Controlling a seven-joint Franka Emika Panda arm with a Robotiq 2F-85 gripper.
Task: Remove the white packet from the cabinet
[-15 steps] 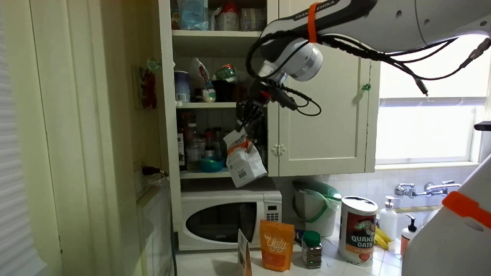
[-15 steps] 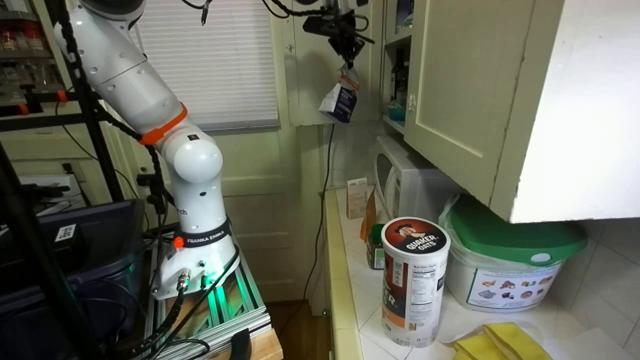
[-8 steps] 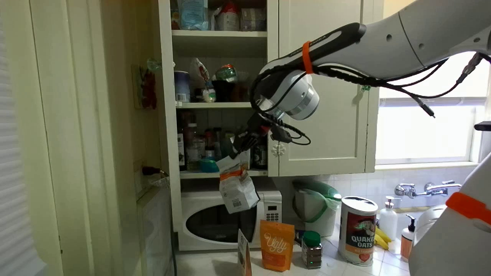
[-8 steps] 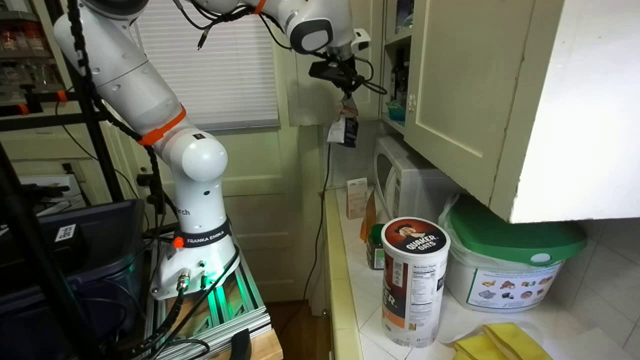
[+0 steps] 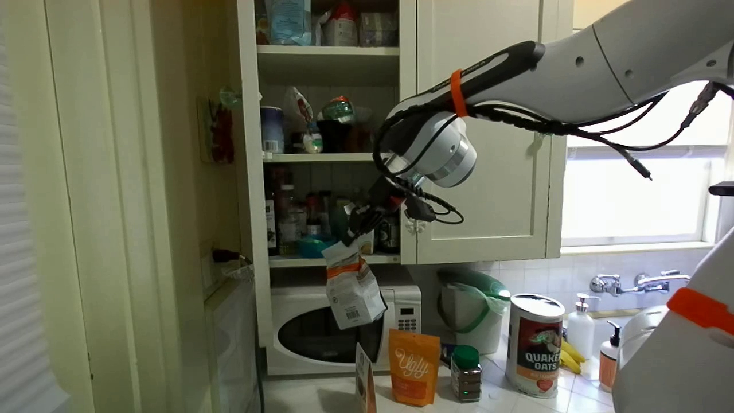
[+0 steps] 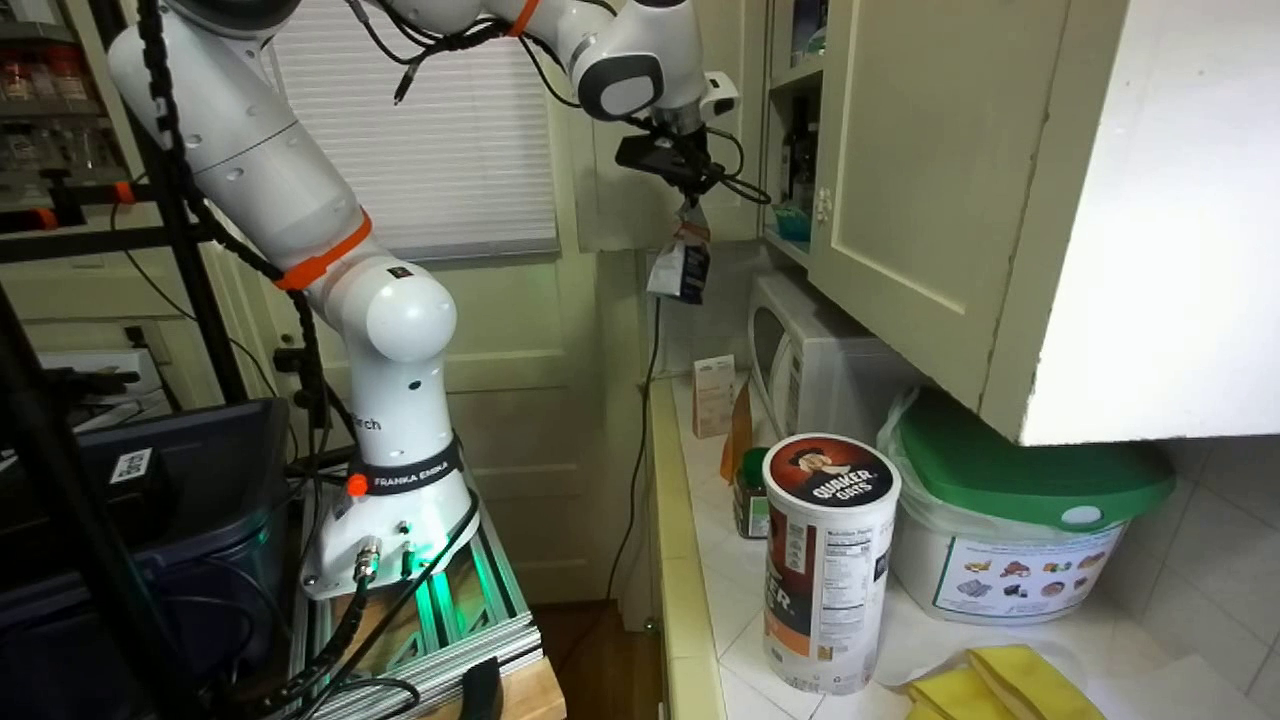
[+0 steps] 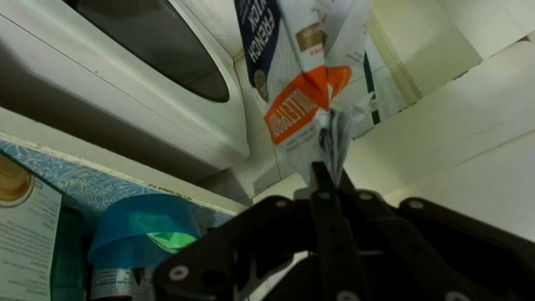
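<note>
Kitchen counter [image 5: 298, 396]: white tile, yellow edge [image 6: 680, 560]; microwave [image 5: 338, 347] standing on it beneath the cabinet [image 5: 499, 195].
Packet position: white packet [image 5: 351, 289], outside the cabinet, hanging tilted in front of the microwave and the edge of the lowest shelf [image 5: 298, 263].
Claw: gripper [image 7: 332, 174], fingers pressed together, pinching the packet's crumpled top.
Room under packet: open in both exterior views, down to a small upright box [image 6: 713, 397] and an orange pouch [image 5: 414, 367] on the counter.
Room toward shelves: a gap between packet and cabinet front, in an exterior view.
Wrist view alone: the word FRENCH legible on a dark panel [image 7: 261, 46], upside down; patterned blue shelf liner [image 7: 83, 182].
An exterior view alone: barcode [image 5: 352, 314] low on the packet; wall taps [image 5: 642, 281].
Behind gripper: some goods on the lowest shelf, hidden.
Between fingers: the packet's pinched edge, hidden.
Cut off by wrist view's upper border: packet's lower end.
Shadowed bottles [image 5: 289, 223]: labels hard to make out.
</note>
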